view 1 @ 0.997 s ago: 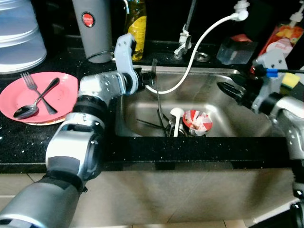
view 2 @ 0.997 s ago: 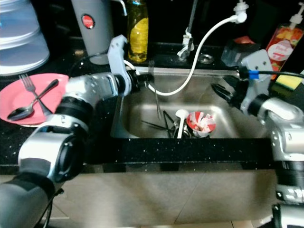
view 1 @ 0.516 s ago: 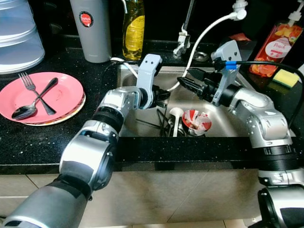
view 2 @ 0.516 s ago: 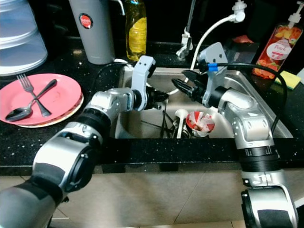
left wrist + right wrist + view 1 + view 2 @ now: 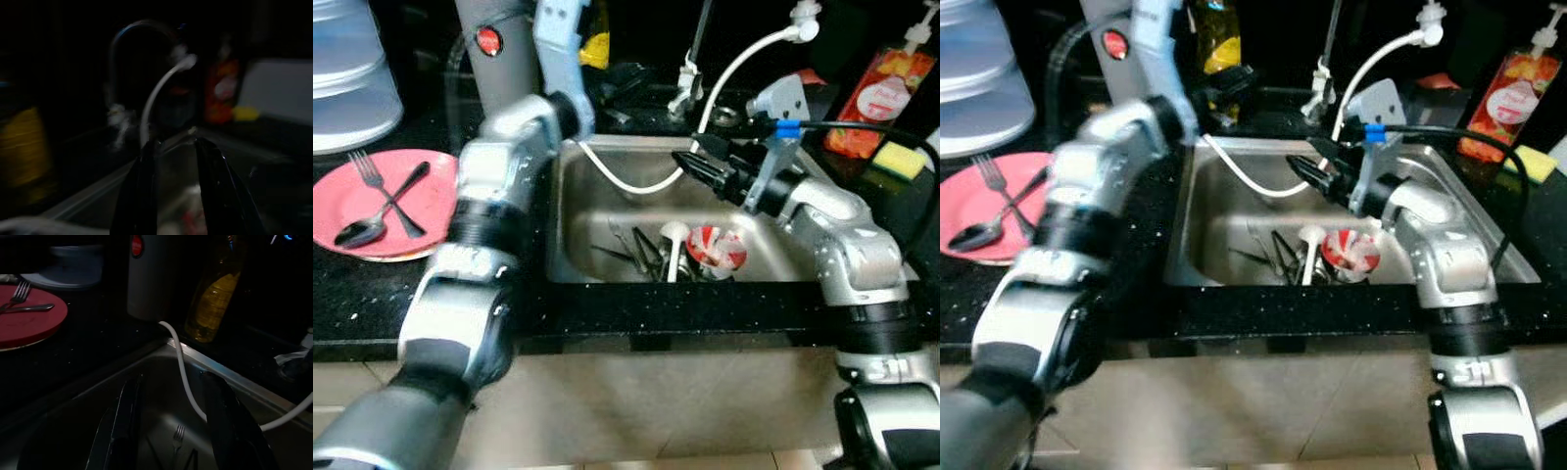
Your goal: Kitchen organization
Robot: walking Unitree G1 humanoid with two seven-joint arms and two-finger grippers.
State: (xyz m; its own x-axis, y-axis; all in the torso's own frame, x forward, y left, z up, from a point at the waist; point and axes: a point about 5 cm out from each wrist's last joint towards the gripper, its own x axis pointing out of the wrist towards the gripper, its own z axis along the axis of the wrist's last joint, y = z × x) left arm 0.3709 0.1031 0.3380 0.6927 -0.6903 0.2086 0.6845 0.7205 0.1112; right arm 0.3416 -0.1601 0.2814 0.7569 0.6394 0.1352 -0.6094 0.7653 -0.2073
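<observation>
The steel sink (image 5: 597, 211) holds several dark utensils (image 5: 641, 257), a white spoon (image 5: 671, 235) and a red-and-white cup (image 5: 717, 247). A fork (image 5: 178, 433) lies on the sink floor. My left gripper (image 5: 1229, 83) is raised above the sink's back left corner beside the yellow bottle (image 5: 597, 49). In the left wrist view its fingers (image 5: 142, 191) stand open with nothing between them. My right gripper (image 5: 685, 162) hovers over the middle of the sink, pointing left, open and empty (image 5: 171, 382). A pink plate (image 5: 450, 186) on the left counter carries a fork (image 5: 367, 168) and a spoon (image 5: 367, 227).
A white hose (image 5: 729, 73) loops from the tap into the sink between the two grippers. A grey tumbler (image 5: 494, 49) stands behind the left arm. White containers (image 5: 347, 88) are stacked at far left. A red pump bottle (image 5: 886, 88) and a yellow sponge (image 5: 898, 157) sit at right.
My left arm has swung up out of the sink to the back edge by the yellow bottle, and the fork it held a second ago is gone from it. The right gripper has come in over the sink.
</observation>
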